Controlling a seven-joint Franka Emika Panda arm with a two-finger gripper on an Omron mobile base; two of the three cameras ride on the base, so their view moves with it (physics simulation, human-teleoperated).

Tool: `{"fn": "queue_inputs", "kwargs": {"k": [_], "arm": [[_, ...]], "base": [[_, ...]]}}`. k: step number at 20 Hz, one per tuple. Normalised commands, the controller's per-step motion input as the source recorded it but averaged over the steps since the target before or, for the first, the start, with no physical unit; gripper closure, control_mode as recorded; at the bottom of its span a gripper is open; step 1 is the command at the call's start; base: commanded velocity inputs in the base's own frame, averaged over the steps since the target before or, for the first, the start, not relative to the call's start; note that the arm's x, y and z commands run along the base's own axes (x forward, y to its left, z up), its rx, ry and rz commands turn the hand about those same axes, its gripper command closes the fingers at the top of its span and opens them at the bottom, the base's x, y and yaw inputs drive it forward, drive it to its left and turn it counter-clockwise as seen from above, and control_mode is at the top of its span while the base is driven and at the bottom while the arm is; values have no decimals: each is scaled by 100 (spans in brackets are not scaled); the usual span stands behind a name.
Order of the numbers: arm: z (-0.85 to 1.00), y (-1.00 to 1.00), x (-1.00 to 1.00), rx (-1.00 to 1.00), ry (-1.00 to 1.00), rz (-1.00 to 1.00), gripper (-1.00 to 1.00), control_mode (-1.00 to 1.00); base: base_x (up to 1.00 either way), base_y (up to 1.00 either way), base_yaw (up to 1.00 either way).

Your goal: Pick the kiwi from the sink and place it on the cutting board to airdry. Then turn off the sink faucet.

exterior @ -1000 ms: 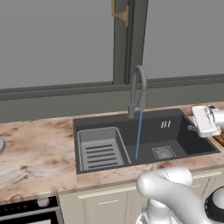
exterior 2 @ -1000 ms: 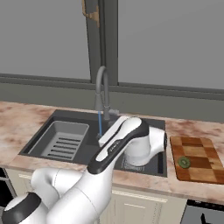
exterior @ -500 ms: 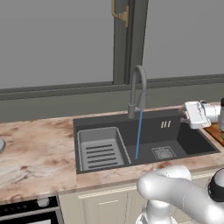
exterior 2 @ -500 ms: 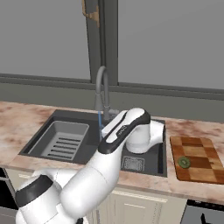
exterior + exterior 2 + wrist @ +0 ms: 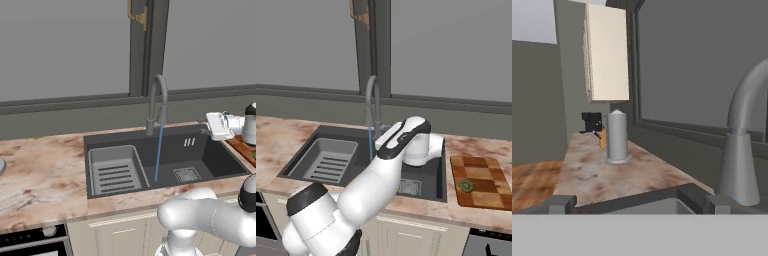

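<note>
The gripper hangs over the right part of the sink, turned sideways toward the sink faucet, which stands just beside it on its left in the left base view and runs a thin blue stream into the basin; in the hand view the two finger tips sit wide apart with nothing between them. The kiwi lies on the cutting board, well apart from the gripper, on the counter past the sink's right rim.
</note>
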Motion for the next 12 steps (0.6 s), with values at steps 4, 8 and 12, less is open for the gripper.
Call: {"fn": "queue_inputs", "kwargs": {"k": [4,8,12], "arm": [[0,10,18,1,0,0,-100,-100],[0,11,28,1,1,0,-100,-100],[0,9,29,2,2,0,-100,-100]], "base": [[0,0,0],[0,0,0],[0,0,0]]}}
